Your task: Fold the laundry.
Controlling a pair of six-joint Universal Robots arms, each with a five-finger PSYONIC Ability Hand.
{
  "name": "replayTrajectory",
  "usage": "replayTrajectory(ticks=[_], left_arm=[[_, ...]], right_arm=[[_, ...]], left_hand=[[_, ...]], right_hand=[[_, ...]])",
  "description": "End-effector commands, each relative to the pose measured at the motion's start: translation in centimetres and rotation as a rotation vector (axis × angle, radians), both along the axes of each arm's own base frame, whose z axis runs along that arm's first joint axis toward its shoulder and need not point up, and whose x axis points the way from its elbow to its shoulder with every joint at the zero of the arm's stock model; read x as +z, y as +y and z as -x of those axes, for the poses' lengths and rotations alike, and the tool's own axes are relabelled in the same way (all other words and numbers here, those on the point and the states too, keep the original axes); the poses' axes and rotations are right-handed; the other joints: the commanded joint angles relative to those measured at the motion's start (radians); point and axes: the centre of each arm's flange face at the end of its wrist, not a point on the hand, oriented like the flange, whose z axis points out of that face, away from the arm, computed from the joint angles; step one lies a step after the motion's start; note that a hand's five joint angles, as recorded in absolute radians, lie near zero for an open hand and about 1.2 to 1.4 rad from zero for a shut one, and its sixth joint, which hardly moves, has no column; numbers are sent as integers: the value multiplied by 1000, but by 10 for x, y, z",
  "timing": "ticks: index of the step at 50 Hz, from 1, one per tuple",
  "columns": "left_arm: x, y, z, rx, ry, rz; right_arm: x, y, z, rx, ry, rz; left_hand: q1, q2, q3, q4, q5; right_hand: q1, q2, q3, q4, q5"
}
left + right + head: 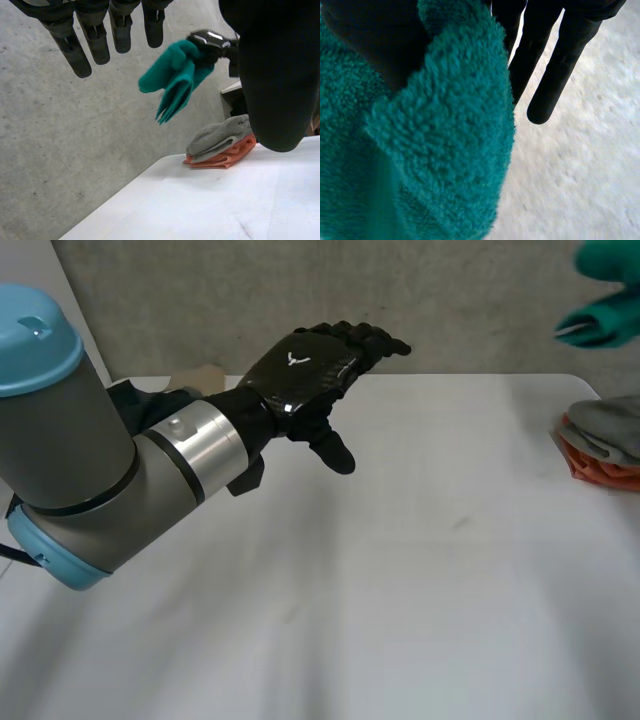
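Observation:
A teal fleecy cloth [608, 310] hangs in the air past the table's far right corner. In the left wrist view my right hand [214, 42] grips the top of this teal cloth [174, 82], which droops in folds below it. In the right wrist view the thumb [375, 40] presses into the cloth [445, 150] while two fingers [545, 65] stretch straight beside it. My left hand [300, 375] hovers open over the table's far edge, fingers straight and holding nothing. Its fingers [95, 35] point at the grey wall.
A folded grey cloth [610, 428] lies on a folded orange one [600, 468] at the right edge of the white table [400, 590]. The left wrist view has the same grey cloth [220, 137] and orange cloth [225, 157] near the corner.

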Motion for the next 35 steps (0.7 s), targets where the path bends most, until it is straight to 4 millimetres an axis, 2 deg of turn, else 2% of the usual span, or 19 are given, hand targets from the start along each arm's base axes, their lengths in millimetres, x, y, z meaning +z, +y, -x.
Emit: replayTrajectory(ticks=[1, 2, 6, 9, 12, 17, 19, 22, 25, 29, 32, 35], left_arm=[[-8, 2, 3, -10, -14, -18], [-10, 1, 3, -8, -17, -22], [-15, 3, 5, -16, -24, -31], [-19, 6, 7, -22, -32, -40], [-22, 8, 8, -24, -38, -46], [-22, 9, 8, -25, -39, -49], [-23, 10, 8, -25, -40, -50], [-22, 13, 10, -34, -39, -48], [-21, 16, 11, -42, -36, -46], [-18, 21, 13, -53, -31, -45], [-14, 26, 14, -64, -26, -37], [-11, 28, 14, -67, -20, -31]], right_arm=[[-97, -31, 72, -10, 25, -143], [-116, -31, 86, -9, 30, -183], [-149, -29, 97, 33, 46, -256], [-163, -26, 98, 55, 45, -295], [-166, -24, 104, 55, 45, -311], [-151, -20, 112, 40, 52, -297], [-139, -17, 111, 29, 49, -289], [-125, -8, 108, 14, 33, -316], [-116, 0, 113, -8, 0, -366], [-100, 17, 137, -81, -23, -464], [-95, 32, 151, -164, 23, -549], [-90, 47, 171, -322, 119, -621]], left_hand=[[41, 33, 27, 34, 18], [41, 33, 27, 34, 18], [44, 36, 30, 37, 20], [44, 36, 30, 37, 20], [44, 36, 30, 37, 20], [41, 33, 27, 34, 18], [41, 33, 27, 34, 18], [41, 33, 27, 34, 18], [41, 33, 27, 34, 18], [41, 33, 27, 34, 18], [41, 33, 27, 34, 18], [39, 30, 24, 31, 15]], right_hand=[[392, 263, 221, 196, 298], [392, 263, 221, 196, 298], [392, 263, 221, 196, 298], [392, 263, 221, 196, 298], [392, 263, 221, 196, 298], [392, 263, 221, 196, 298], [31, -98, -140, -165, -63], [-830, -958, -1001, -1026, -924], [-830, -958, -1001, -1026, -924], [-830, -958, -1001, -1026, -924], [-830, -958, -1001, -1026, -924], [-830, -958, -1001, -1026, -924]])
